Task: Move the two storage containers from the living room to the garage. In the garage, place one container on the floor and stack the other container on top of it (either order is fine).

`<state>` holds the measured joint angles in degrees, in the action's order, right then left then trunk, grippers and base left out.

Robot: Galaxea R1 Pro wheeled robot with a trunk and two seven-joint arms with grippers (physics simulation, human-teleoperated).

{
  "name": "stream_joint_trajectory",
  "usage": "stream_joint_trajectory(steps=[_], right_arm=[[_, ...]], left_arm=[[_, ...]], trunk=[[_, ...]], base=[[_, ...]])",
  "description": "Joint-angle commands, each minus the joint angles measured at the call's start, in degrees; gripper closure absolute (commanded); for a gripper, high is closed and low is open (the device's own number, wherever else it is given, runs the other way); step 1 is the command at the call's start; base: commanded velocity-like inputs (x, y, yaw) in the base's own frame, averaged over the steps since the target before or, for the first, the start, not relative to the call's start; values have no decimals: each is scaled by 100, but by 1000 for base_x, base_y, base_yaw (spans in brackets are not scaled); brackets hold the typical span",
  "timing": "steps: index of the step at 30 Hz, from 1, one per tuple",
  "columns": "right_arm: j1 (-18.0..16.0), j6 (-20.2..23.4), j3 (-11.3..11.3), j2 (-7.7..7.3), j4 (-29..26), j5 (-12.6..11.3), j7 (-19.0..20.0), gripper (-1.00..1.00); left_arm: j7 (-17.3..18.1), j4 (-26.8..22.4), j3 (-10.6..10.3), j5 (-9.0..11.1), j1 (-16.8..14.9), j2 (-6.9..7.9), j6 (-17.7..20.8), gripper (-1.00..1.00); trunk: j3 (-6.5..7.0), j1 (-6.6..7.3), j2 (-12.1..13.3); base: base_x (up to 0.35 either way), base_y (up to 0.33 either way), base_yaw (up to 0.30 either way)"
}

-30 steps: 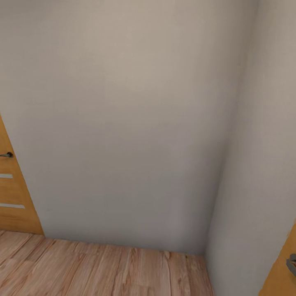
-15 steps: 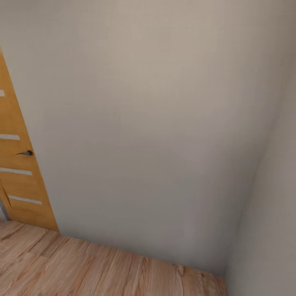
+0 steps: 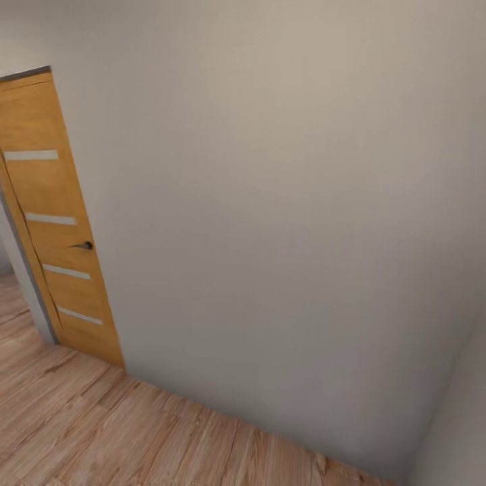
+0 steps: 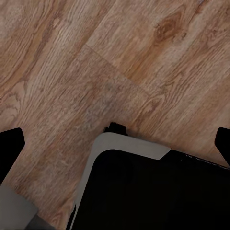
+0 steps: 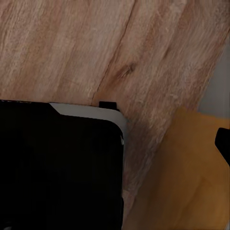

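Note:
The two storage containers are out of view. I face a plain pale wall (image 3: 270,202) above light wood-plank flooring (image 3: 81,432). In the left wrist view my left gripper (image 4: 116,146) is open: its black fingertips (image 4: 10,146) sit at opposite edges with nothing between them, above the planks and my own dark base (image 4: 158,191). In the right wrist view my right gripper (image 5: 115,143) hangs over the base (image 5: 57,163) and planks. One dark fingertip (image 5: 223,143) shows at the picture's edge, spread wide and holding nothing.
An orange wooden door (image 3: 57,223) with pale slats and a dark handle (image 3: 84,245) stands closed at the left, with more plank floor beyond it. A wall corner (image 3: 439,418) closes the right side. An orange panel (image 5: 187,177) lies close to my right gripper.
The head view has swung left: the slatted door has slid further into the picture, and the right corner and the orange door there have moved off to the right.

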<state>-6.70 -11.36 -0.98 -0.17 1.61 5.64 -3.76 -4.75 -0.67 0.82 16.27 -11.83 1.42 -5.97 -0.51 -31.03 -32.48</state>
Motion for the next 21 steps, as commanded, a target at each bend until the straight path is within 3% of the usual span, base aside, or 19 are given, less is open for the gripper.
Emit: stream_joint_trajectory(steps=[1,7,21], right_arm=[[-6,0,-14,0,18,60,-31,-100],[-6,208,-22,4,15,65,-44,-100],[-6,152,-46,-7,15,83,-37,-100]], left_arm=[[-9,6,6,17,-4,-1,-18,-100],[-14,6,10,17,-2,-2,-26,-100],[-26,6,15,17,-3,-8,-35,-100]], trunk=[[-6,-2,-7],[-6,-2,-7],[-6,-2,-7]], base=[[2,0,270],[1,0,282],[0,0,299]])
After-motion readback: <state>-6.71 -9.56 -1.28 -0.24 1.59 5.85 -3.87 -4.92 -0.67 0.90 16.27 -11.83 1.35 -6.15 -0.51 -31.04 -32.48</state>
